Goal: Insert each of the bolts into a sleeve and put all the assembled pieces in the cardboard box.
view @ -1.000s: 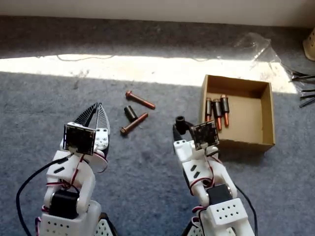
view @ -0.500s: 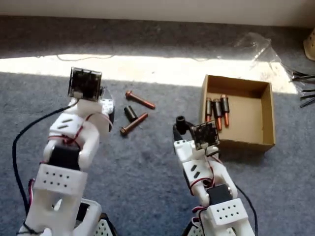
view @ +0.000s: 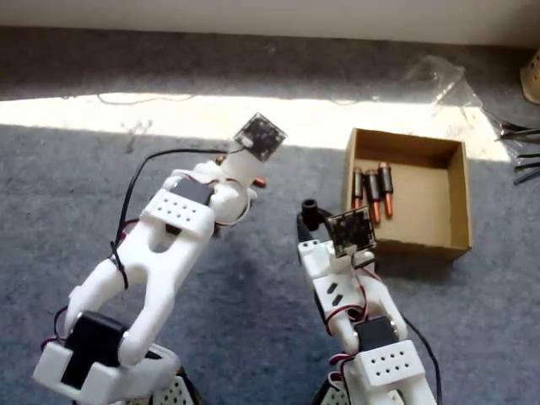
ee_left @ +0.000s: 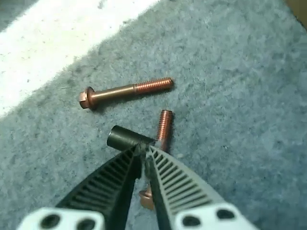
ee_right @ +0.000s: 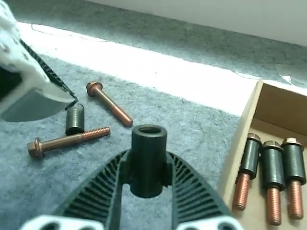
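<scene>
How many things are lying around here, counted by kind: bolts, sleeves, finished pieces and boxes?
Loose bolts: 2
Empty sleeves: 2, one held in the right gripper
Assembled pieces: 3, all inside the box
Cardboard box: 1
Total: 8

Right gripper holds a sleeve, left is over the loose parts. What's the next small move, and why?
Probably open the left gripper and close on the nearer bolt: its jaws are together beside the loose sleeve, while the right gripper holds an empty sleeve, bore up.
</scene>
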Robot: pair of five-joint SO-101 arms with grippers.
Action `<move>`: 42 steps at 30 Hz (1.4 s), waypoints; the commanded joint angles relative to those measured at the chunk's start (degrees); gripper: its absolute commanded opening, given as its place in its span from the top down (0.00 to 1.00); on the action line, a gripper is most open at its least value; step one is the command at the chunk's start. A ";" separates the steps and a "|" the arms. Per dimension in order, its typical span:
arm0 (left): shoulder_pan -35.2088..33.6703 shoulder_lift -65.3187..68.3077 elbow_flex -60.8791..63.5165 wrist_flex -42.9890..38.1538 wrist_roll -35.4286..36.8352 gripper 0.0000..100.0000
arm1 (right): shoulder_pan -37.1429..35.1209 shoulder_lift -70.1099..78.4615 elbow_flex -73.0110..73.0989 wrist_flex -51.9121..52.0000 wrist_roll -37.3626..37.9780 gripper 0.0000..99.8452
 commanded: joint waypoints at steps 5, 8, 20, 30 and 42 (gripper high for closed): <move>0.40 12.62 -17.36 15.12 -9.32 0.96 | 0.48 -0.75 0.66 -1.71 -0.09 1.00; 0.40 16.75 -22.55 20.13 -10.81 0.96 | 0.48 -0.75 0.66 -1.71 -0.09 1.00; -0.04 30.99 -39.16 34.55 -11.25 0.82 | 0.48 -0.75 0.66 -1.63 -0.09 1.00; -5.32 34.42 -41.98 34.64 -15.03 0.85 | 0.48 -0.75 0.66 -1.63 -0.09 1.00; -5.41 34.68 -41.45 37.45 -16.35 0.85 | 0.48 -0.75 0.66 -1.63 0.00 1.00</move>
